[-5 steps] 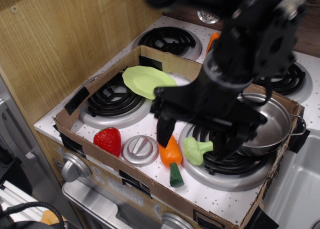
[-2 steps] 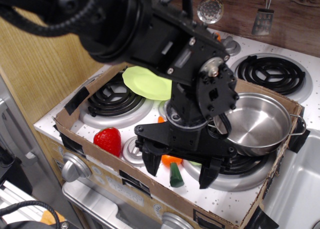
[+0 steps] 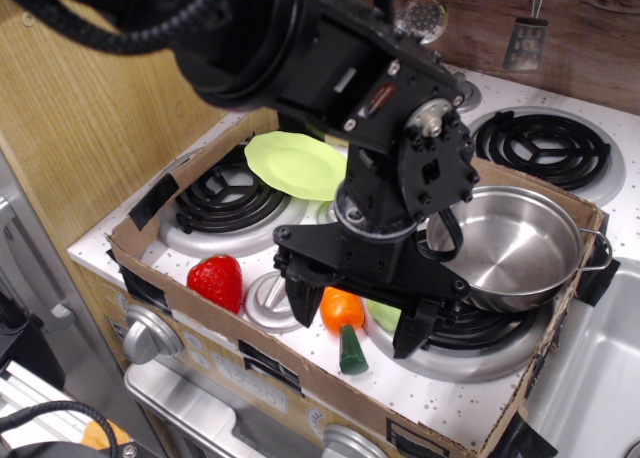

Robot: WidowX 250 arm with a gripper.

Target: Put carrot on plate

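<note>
Two dark fingers of the gripper (image 3: pixel 358 318) hang spread wide on either side of the carrot (image 3: pixel 344 324), holding nothing. Compared with the view a moment ago, the gripper has risen slightly and shifted so that more of the carrot's orange body shows between the fingers; a second ago the arm stood further back and right, over the pot's side. The carrot itself has not moved: it lies on the white speckled stove top, green stem end toward the cardboard front wall, just beside a pale green vegetable piece (image 3: pixel 384 314) (mostly hidden by the gripper body). No closing on it has happened yet, so the grasp is still to come, and the task stands at its first stage.

The plate (image 3: pixel 290 164) rests tilted on the edge of the front left burner, its right part hidden behind the arm, well apart from the carrot. A red strawberry (image 3: pixel 217 281) and a silver knob (image 3: pixel 267 300) lie left of the gripper; the steel pot (image 3: pixel 520 246) sits to the right. Judging by the straddle, the fingers are roughly lined up to descend and pinch the orange body.
</note>
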